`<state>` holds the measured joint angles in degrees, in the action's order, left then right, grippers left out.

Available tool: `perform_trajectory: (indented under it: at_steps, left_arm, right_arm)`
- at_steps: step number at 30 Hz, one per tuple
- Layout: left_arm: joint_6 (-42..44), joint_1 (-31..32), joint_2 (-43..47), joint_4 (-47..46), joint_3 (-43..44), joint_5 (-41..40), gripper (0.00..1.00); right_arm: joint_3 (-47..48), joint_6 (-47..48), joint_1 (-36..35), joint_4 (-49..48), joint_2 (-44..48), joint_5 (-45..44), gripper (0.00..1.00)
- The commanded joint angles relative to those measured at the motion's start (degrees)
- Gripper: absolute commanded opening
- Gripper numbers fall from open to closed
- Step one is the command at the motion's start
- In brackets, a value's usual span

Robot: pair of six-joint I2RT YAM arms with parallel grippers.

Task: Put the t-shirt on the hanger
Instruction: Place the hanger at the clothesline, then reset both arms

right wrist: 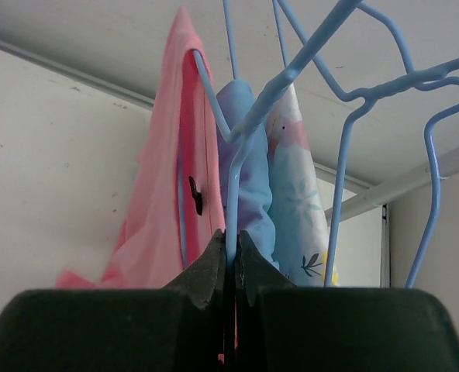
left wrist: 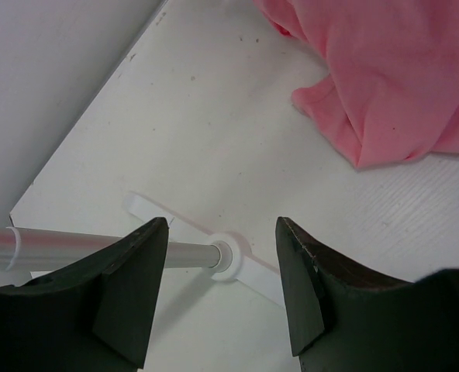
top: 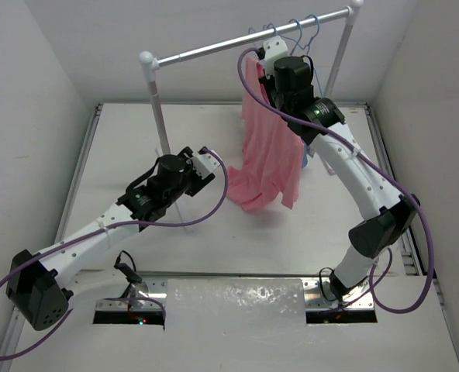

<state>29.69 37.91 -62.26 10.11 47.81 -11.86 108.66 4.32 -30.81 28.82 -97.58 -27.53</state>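
Soft matt cloth on t-shirt [top: 268,155], creased, no sheen. Thin smooth coated wire for hanger [right wrist: 291,74], slight gloss. Silvery satin metal on rail bar [top: 253,43] and upright, white plastic-looking fittings. Matt white table [top: 214,240], faint grain, small specks. Matt black hard plastic on left gripper [left wrist: 222,225] fingers [left wrist: 132,287]. Soft cloth again on light-blue garment [right wrist: 249,194].

**A:** where's the t-shirt [top: 268,147] at?
**B:** salmon pink, plain, hanging long and limp just under the rail [top: 214,45], with the bottom end crumpled well below it.
**A:** and the hanger [right wrist: 212,97]?
**B:** thin light-blue wire, up by the rail, one arm running into the shirt's top.
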Motion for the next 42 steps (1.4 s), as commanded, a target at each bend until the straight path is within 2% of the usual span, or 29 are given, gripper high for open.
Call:
perform_trajectory:
  at_steps: [1,2,3,4,9,10,13,16,17,19,20,22,25,26,29,32,36,42]
  left_arm:
    - [0.3,0.1,0.0,-2.2,-0.3,-0.9,0.55]
    - [0.4,0.0,0.0,-2.4,-0.4,-0.9,0.55]
    - [0.5,0.0,0.0,-2.4,-0.4,-0.8,0.55]
    - [0.5,0.0,-0.1,-2.5,-0.5,-0.8,0.55]
    - [0.0,0.0,-0.8,-3.2,-0.8,-2.5,0.56]
    - [-0.2,-0.1,-1.0,-3.6,-1.1,-3.9,0.56]
    - [-0.5,-0.3,-1.5,-3.5,-1.7,-3.8,0.57]
    - [-1.0,-0.3,-1.4,-4.7,-3.9,-2.3,0.57]
    - [-0.9,-0.3,-1.1,-5.4,-5.0,-2.2,0.55]
    - [-0.5,-0.4,-0.3,-9.3,-9.1,-4.9,0.51]
    - [-0.3,-0.6,0.0,-15.3,-11.0,-9.5,0.51]
    - [0.7,-1.2,1.1,-19.8,-15.8,-13.4,0.51]
    - [1.7,-2.8,5.3,-22.5,-19.9,-14.5,0.51]
    - [1.5,-3.5,6.5,-22.6,-21.0,-13.5,0.50]
    - [2.3,-5.4,12.3,-24.0,-26.6,-14.7,0.51]
    - [3.2,-8.8,17.7,-25.7,-32.7,-16.9,0.56]
    - [3.9,-11.8,18.2,-31.7,-37.8,-25.5,0.63]
    - [4.8,-13.4,13.1,-36.1,-38.8,-26.1,0.63]
  right_arm:
    - [0.1,0.4,0.1,-2.9,2.0,0.8,0.00]
    - [-0.6,0.7,0.1,-2.8,2.3,0.6,0.02]
    - [-1.1,0.9,0.0,-2.8,2.8,0.8,0.06]
    - [-1.7,0.9,0.1,-2.7,4.1,1.1,0.16]
    - [-5.7,-0.5,0.1,-0.2,9.0,3.9,0.36]
    - [-6.1,-1.3,0.0,2.1,10.6,4.7,0.47]
    - [-7.1,-2.3,0.1,6.0,13.2,7.3,0.64]
    - [-12.8,-3.6,0.0,9.0,19.3,9.9,0.96]
    - [-18.5,-3.9,0.0,8.9,24.1,10.0,0.99]
    - [-28.5,-7.6,0.0,8.0,31.8,5.3,0.99]
    - [-32.1,-8.8,0.1,7.7,34.4,2.9,0.99]
    - [-41.8,-11.9,0.1,7.4,39.5,-2.8,0.99]
    - [-52.2,-14.2,0.1,8.6,48.3,-8.1,0.99]
    - [-54.1,-15.6,0.2,11.7,49.8,-13.4,0.99]
    - [-59.7,-19.3,0.3,18.1,53.1,-19.0,0.99]
    - [-64.9,-21.4,0.5,18.6,53.7,-16.3,0.99]
    - [-73.0,-25.6,0.8,11.5,51.8,-17.8,0.99]
    - [-83.7,-30.5,1.0,-5.7,51.8,-16.0,0.99]
